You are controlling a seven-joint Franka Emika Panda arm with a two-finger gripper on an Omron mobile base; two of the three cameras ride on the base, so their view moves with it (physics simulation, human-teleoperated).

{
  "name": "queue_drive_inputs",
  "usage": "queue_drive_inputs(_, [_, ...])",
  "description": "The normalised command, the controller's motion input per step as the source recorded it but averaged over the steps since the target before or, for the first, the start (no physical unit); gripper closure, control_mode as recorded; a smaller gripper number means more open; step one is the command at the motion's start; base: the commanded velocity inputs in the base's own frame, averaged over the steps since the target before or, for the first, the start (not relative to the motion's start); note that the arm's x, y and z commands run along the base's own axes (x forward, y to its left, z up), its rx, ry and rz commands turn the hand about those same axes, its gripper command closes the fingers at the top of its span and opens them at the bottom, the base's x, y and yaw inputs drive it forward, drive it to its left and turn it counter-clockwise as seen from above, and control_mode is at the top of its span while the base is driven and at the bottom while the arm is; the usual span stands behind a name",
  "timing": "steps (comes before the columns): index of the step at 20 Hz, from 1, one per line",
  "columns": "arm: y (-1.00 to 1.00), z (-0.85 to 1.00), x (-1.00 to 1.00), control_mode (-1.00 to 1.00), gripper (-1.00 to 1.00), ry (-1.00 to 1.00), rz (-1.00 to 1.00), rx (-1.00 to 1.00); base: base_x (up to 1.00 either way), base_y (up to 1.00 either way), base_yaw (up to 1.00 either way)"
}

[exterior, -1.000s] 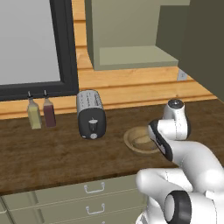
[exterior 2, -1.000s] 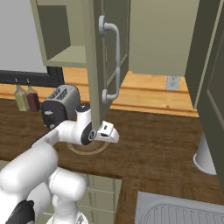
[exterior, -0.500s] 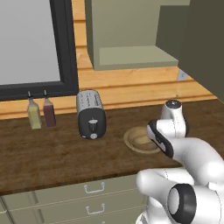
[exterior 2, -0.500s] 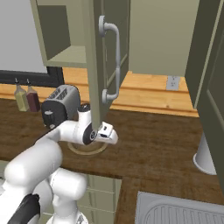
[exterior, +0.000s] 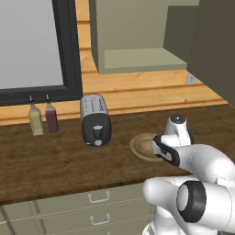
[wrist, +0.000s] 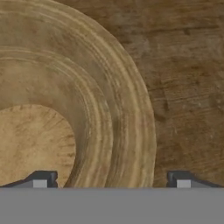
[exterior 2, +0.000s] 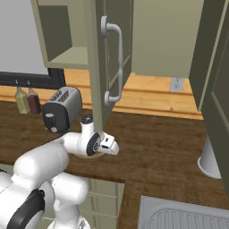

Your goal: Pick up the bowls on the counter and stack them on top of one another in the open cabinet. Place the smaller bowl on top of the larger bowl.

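A wide, shallow tan wooden bowl (exterior: 143,147) with a thick rim, the larger bowl, lies on the dark wood counter (exterior: 55,160) to the right of the toaster. My gripper (exterior 2: 110,149) hangs low over the bowl's (exterior 2: 95,154) right side. In the hand view it (wrist: 111,181) is open, and the rim of the bowl (wrist: 109,109) runs between the two tips, one inside and one outside. The smaller bowl sits inside the larger one. The open cabinet (exterior: 137,57) hangs above and behind, its floor bare.
A dark toaster (exterior: 95,120) and two bottles (exterior: 43,119) stand to the left on the counter. The open cabinet door with its handle (exterior 2: 114,62) hangs just above my hand. A white vessel (exterior 2: 210,156) and a sink (exterior 2: 179,217) lie to the right.
The hand has come down and slightly left toward the bowl's rim. The bowl and the other objects have stayed in place.
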Motion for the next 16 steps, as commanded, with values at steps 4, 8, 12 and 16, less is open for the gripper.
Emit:
queue_drive_inputs(4, [-0.01,-0.20,0.00,-1.00,-1.00,-0.02,0.00,0.11,0.00,0.00,0.00])
queue_drive_inputs(8, [0.00,-0.13,0.00,-1.00,1.00,-0.03,0.00,0.10,0.00,0.00,0.00])
queue_drive_inputs(12, [0.00,0.00,0.00,-1.00,1.00,0.00,0.00,0.00,0.00,0.00,0.00])
queue_drive_inputs(16, [0.00,0.44,-0.02,-1.00,1.00,-0.11,0.00,0.00,0.00,0.00,0.00])
